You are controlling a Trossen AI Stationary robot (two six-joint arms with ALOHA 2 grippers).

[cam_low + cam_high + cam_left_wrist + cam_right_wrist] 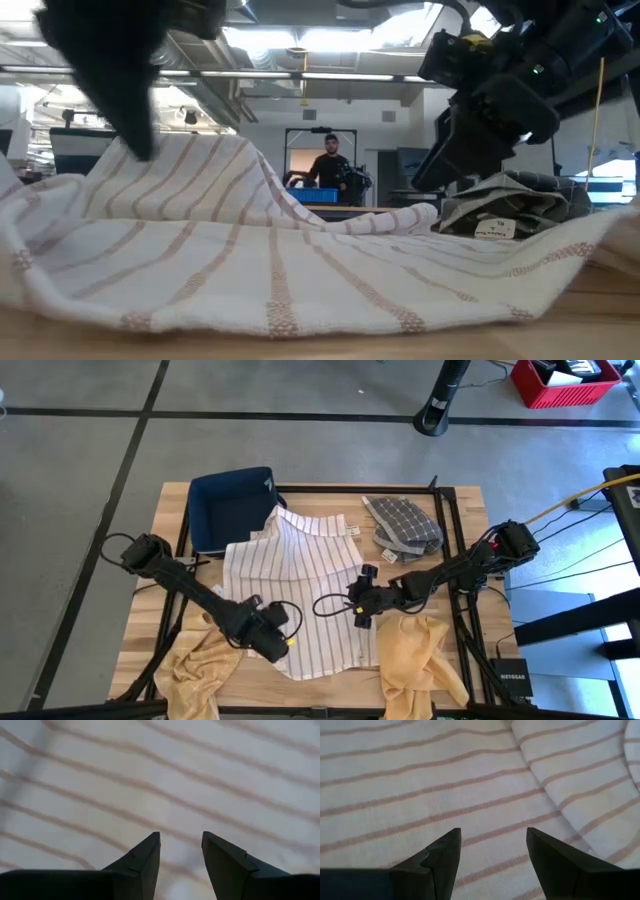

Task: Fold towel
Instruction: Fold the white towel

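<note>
High view shows both tools, left tool [285, 640] and right tool [358, 605], jaws apart over the white red-striped cloth towel [300, 575] mid-desk, apparently poised to pinch an edge next.

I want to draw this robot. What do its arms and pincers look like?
Both arms are black and thin, built from jointed tubes, with black cables looping along them. The left pincer has a small yellow-green spot near its tip. Seen close, each pincer, like the right pincer, ends in two dark, wedge-shaped fingers with flat, angled faces.
</note>
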